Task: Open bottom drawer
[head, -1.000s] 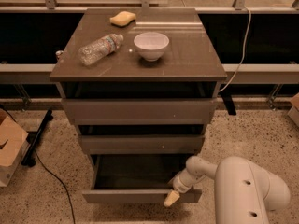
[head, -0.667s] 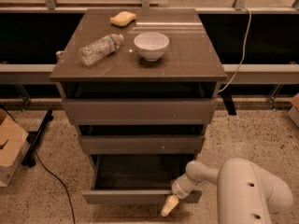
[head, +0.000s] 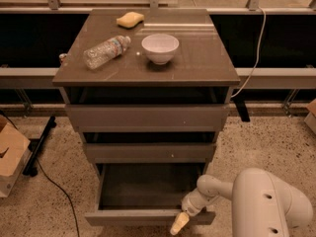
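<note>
The bottom drawer [head: 148,217] of the grey-brown cabinet is pulled out, and its dark shallow box [head: 148,184] shows empty inside. Its flat front sits at the lower edge of the camera view. My gripper [head: 178,223] is at the right part of that front, its cream-coloured tip hanging down over the front edge. The white arm [head: 266,206] comes in from the lower right. The middle drawer [head: 148,152] and the top drawer [head: 148,117] above stick out only a little.
On the cabinet top [head: 207,65] lie a clear plastic bottle [head: 106,51], a white bowl [head: 160,47] and a yellow sponge [head: 130,19]. A cardboard box [head: 11,157] and a black cable [head: 54,186] are on the floor at left. A white cord [head: 254,58] hangs at right.
The bottom drawer has come out a little further. My gripper has moved level toward the camera with its front.
</note>
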Robot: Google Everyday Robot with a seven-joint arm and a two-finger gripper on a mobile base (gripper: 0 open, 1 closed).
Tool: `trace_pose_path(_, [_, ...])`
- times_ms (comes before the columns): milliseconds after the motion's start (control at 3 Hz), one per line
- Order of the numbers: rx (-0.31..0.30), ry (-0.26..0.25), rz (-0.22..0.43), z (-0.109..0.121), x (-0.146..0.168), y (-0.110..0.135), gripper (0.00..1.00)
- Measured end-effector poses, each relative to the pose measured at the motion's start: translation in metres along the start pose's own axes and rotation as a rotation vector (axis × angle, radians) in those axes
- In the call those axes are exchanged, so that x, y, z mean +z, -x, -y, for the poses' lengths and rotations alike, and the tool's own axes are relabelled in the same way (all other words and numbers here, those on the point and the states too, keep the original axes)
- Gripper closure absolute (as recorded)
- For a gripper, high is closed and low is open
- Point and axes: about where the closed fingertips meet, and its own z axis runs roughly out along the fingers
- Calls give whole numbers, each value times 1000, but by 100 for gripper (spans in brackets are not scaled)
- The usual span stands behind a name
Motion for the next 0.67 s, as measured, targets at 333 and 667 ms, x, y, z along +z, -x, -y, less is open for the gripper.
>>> trace_pose_path(333, [93, 46, 12, -24, 12, -11, 0])
trace_pose_path(667, [93, 46, 12, -24, 12, -11, 0])
